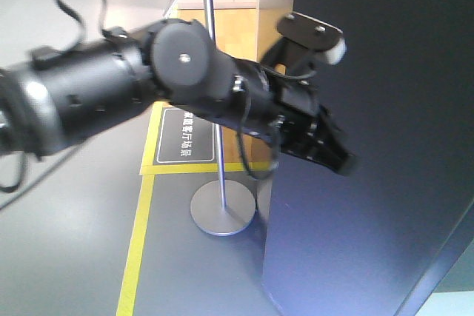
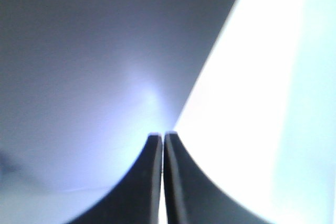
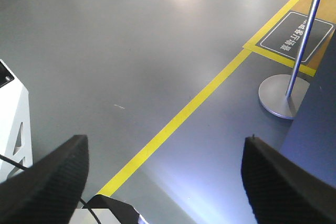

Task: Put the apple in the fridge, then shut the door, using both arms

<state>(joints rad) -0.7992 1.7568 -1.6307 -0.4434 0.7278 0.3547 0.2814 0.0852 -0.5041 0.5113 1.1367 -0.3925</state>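
Observation:
The door (image 1: 385,109) fills the right of the front view, showing its flat dark grey outer face. My left arm (image 1: 111,94) reaches across to it, and my left gripper (image 1: 337,155) touches or nearly touches that face. In the left wrist view the left gripper (image 2: 163,136) is shut on nothing, close against the grey door (image 2: 79,51), with a glaring white area to the right. My right gripper (image 3: 165,141) hangs open and empty over the floor, beside the door's edge (image 3: 315,129). The apple and the fridge's inside are out of view.
A metal stanchion pole (image 1: 213,72) on a round base (image 1: 222,211) stands just left of the door. A dark floor sign (image 1: 185,137) and a yellow floor line (image 1: 137,242) lie there too. A white object (image 3: 10,119) sits at the right wrist view's left edge.

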